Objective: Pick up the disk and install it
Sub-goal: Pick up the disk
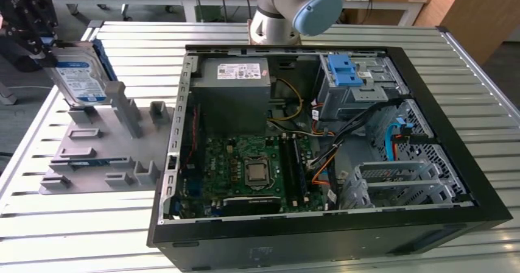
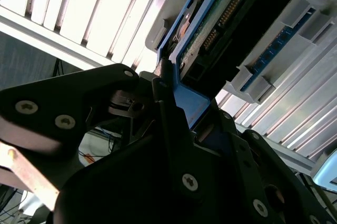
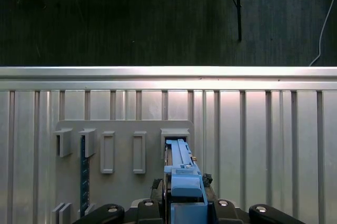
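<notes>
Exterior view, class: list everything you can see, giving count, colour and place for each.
disk: one, silver with blue-white label and blue rails, on edge at the holder, exterior view's left
holder: one, grey, on the table beside the case
computer case: one, black, open, on the table
power supply: one, grey, inside the case
motherboard: one, green, inside the case
latch bracket: one, blue, inside the case
table: one, silver, slatted, under everything
arm: one, grey with blue cap, beyond the case
gripper: one, black, fingers shut on the disk
</notes>
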{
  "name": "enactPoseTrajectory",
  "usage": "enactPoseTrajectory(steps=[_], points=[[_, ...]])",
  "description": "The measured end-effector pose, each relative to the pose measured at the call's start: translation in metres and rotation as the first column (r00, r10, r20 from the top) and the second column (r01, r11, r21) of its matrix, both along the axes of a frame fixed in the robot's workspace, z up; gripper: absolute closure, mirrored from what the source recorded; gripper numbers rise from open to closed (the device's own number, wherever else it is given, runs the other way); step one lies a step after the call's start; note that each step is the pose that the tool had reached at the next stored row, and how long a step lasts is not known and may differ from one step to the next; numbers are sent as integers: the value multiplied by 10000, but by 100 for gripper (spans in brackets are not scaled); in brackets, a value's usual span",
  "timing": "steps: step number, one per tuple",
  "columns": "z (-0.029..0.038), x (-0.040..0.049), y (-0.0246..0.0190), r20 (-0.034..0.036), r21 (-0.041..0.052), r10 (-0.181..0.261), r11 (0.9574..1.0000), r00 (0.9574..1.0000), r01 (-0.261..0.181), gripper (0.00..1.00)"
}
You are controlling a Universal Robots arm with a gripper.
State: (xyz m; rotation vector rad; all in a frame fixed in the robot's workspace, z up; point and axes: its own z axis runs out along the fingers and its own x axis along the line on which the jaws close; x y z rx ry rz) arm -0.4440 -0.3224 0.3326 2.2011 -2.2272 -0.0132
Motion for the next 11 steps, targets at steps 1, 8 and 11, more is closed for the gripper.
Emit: enactPoseTrajectory(steps=[1,8,11], points=[[3,0,2,-1,-20,-1,10000,10000,1,64],[155,0,2,0,-39,-1,10000,10000,1,64],[227,0,2,1,-38,-1,10000,10000,1,64]])
